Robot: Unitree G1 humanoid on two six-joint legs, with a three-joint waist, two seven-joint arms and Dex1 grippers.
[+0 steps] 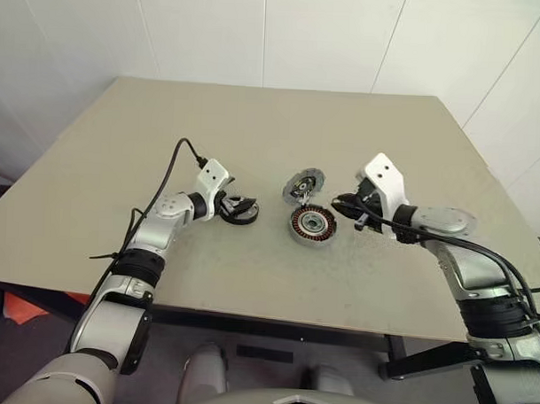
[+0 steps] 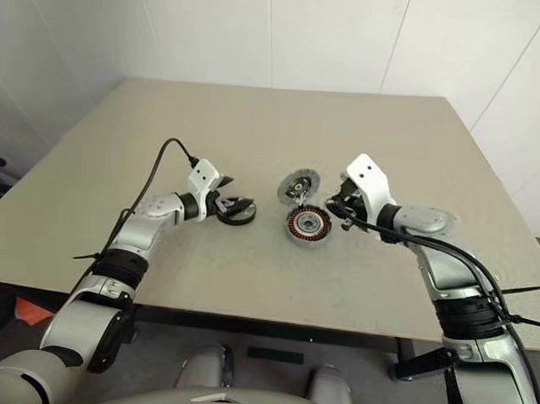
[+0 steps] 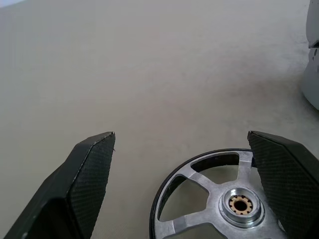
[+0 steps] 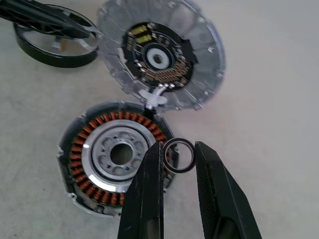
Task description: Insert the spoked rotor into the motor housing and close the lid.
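The spoked rotor (image 1: pixel 239 211) lies flat on the table, silver spokes inside a dark rim. My left gripper (image 3: pixel 180 135) is open, with one finger over the rotor and the other off to one side of it. One finger stands clear of the rim. To its right sits the motor housing (image 4: pixel 117 157) with copper windings. The lid (image 4: pixel 159 55) stands tilted open at the housing's far edge, inner face showing. My right gripper (image 4: pixel 178 147) hovers just above the housing's near right rim, shut on a small metal ring (image 4: pixel 178 155).
All the parts sit mid-table on the beige table (image 1: pixel 255 122), with bare surface around them. White walls stand behind the far edge. A black cable (image 1: pixel 169 163) loops above my left forearm, and another cable (image 1: pixel 481 249) runs along my right forearm.
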